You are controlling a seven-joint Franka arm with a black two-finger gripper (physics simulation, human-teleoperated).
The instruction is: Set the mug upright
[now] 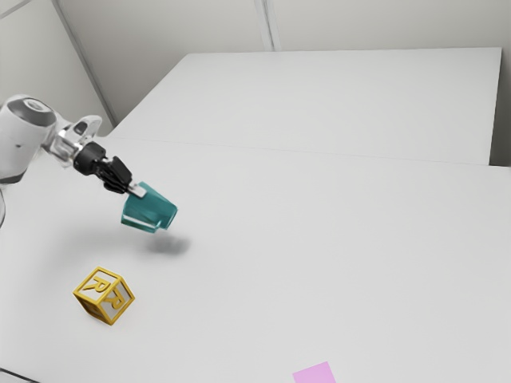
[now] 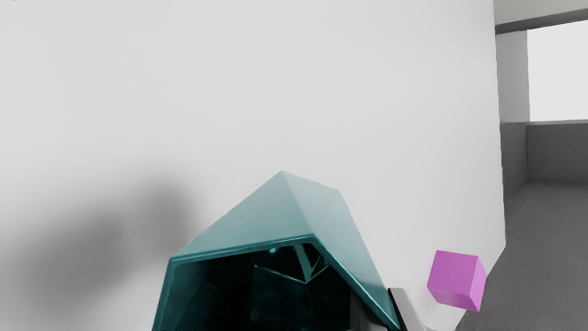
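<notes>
the mug [image 1: 149, 209] was held at its wall by the gripper [image 1: 137, 190], which was closed on it: in the wrist view one finger could be seen inside the mouth and the other against the outside, with the wall pinched between them. the mug was tilted, its mouth turned up toward the hand, and it seemed to be held clear of the table [image 1: 319, 239], since its shadow [image 1: 168, 244] was cast apart from it on the white top.

by this the task was judged to be partly done: the mug was in hand, but an upright stance had not been reached. what was left, as far as could be judged, was for the tilt to be taken out, the base to be set flat and the wall to be let go.

the surface was plain and white, crossed by a faint line in the exterior view. a yellow-edged letter block [image 1: 104, 295] was seen near the mug, and a pink cube [image 2: 455, 279] was placed well apart, near the table's edge. beyond, pale walls [image 1: 383, 22] and a dark grey floor [image 2: 546, 257] were shown.
</notes>
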